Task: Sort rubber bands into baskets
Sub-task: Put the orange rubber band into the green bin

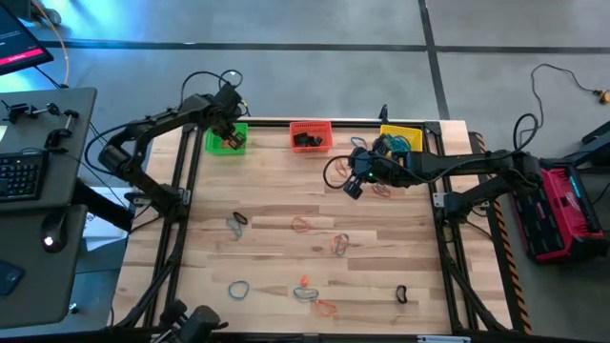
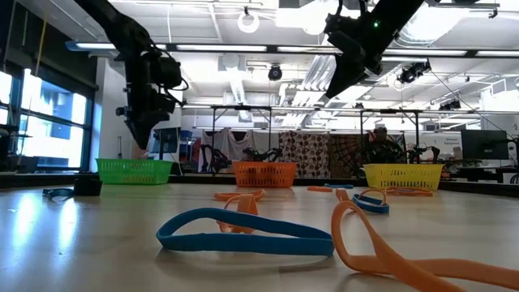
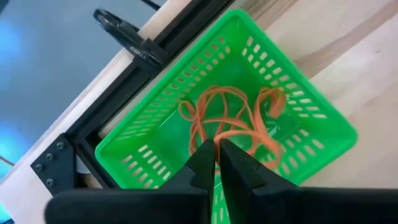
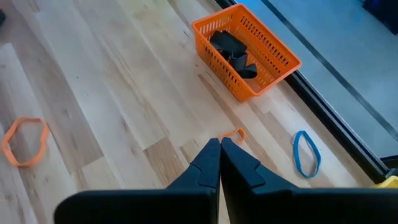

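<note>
Three mesh baskets stand in a row at the far edge of the wooden tabletop [image 1: 286,200]: the green basket [image 1: 226,139] with orange rubber bands [image 3: 233,121] inside, the orange basket [image 1: 311,135] with black bands [image 4: 233,50], and the yellow basket [image 1: 402,139]. Left end effector [image 3: 217,146] hangs over the green basket with its fingers almost together and an orange band between them, while the right end effector [image 4: 220,144] is above the tabletop near the orange basket, fingers together and empty. Many loose bands lie scattered on the tabletop, among them a blue band [image 2: 243,234] and an orange band [image 2: 389,251] at the near side.
</note>
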Controlling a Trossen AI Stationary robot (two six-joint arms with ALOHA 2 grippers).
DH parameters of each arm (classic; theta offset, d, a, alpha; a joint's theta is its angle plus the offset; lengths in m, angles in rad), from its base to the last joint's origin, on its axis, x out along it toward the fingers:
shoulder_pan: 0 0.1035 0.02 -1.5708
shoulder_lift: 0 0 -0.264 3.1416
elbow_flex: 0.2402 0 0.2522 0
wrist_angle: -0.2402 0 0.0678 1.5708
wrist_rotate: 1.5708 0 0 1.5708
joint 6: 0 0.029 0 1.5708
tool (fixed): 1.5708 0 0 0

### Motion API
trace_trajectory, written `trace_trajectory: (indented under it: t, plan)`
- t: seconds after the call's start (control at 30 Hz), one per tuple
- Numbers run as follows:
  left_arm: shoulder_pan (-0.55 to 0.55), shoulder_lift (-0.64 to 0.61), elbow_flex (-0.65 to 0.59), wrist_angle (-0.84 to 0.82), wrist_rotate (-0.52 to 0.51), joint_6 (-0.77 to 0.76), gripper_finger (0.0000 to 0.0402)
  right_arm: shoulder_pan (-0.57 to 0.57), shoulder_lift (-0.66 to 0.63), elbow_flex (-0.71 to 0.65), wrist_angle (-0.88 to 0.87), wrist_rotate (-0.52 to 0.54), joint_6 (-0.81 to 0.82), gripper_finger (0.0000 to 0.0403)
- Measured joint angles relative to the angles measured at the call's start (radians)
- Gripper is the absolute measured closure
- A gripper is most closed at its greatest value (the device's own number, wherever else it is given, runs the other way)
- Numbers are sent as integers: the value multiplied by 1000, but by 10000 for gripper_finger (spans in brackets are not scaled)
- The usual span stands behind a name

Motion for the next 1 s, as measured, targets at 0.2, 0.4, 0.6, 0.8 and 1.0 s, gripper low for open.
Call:
trace_trajectory:
  t: [0.2, 0.4, 0.6, 0.8, 1.0]
  plan:
    - [-46, -61, 0, 7, 0, 0, 350, 0, 0, 0, 0, -99, -34, 398]
    - [-100, -117, -5, 36, 5, -26, 308, 0, 0, 0, -1, -101, -30, 355]
    - [-189, -197, -129, 265, 16, -45, 296, 0, 67, 0, 29, -53, 31, 287]
    - [-283, -328, -285, 543, 45, -111, 313, -22, 201, 0, 108, -10, 46, 259]
    - [-377, -449, -382, 688, 116, -164, 322, -86, 273, -19, 179, -21, 52, 258]
